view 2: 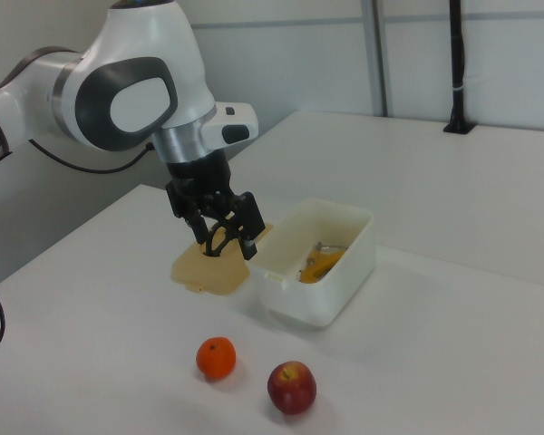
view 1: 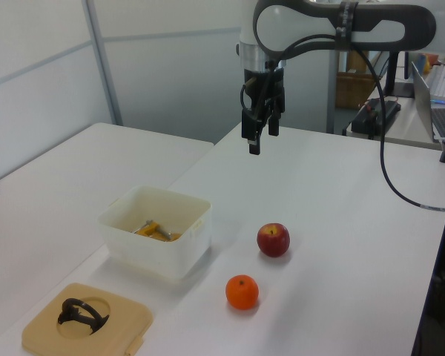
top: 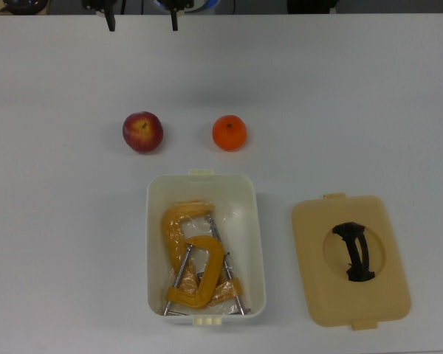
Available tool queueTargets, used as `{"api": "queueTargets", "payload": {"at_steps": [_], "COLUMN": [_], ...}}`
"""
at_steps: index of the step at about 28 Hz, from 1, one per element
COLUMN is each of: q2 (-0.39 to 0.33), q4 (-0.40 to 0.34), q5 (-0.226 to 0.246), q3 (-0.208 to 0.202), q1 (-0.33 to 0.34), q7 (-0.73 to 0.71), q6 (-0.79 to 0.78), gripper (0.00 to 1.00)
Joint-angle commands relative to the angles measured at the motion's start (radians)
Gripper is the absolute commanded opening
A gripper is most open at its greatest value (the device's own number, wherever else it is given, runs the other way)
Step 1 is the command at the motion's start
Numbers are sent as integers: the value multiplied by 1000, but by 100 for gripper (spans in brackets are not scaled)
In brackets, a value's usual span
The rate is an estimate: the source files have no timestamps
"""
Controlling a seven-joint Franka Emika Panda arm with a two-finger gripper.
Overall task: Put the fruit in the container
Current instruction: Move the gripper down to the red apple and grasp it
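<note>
A dark red apple [top: 142, 132] and an orange [top: 229, 133] lie side by side on the white table, just beyond one short end of the white container [top: 260, 243]. The left view shows the apple [view 1: 273, 239] and orange [view 1: 242, 291] to the right of the container [view 1: 156, 248]. In the right view the apple [view 2: 291, 387] and orange [view 2: 216, 357] sit in front of the container [view 2: 322, 290]. My gripper [top: 142, 23] [view 1: 261, 139] [view 2: 227, 243] hangs open and empty, well above the table and away from the fruit.
Yellow-orange C-clamps [top: 196, 258] lie inside the container. A flat beige lid [top: 314, 287] with a black handle rests on the table at the top view's right of the container. The lid [view 1: 122, 315] sits near the table edge in the left view.
</note>
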Motion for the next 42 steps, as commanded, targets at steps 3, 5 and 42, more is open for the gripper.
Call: {"api": "queueTargets", "payload": {"at_steps": [3, 5, 42], "q2": [-2, 1, 326], "q4": [9, 4, -246], "q5": [49, 47, -118], "q3": [-6, -4, -18], "q1": [5, 5, -21], "q7": [-20, -26, 49], "q6": [-95, -89, 320], "gripper": [100, 100, 100]}}
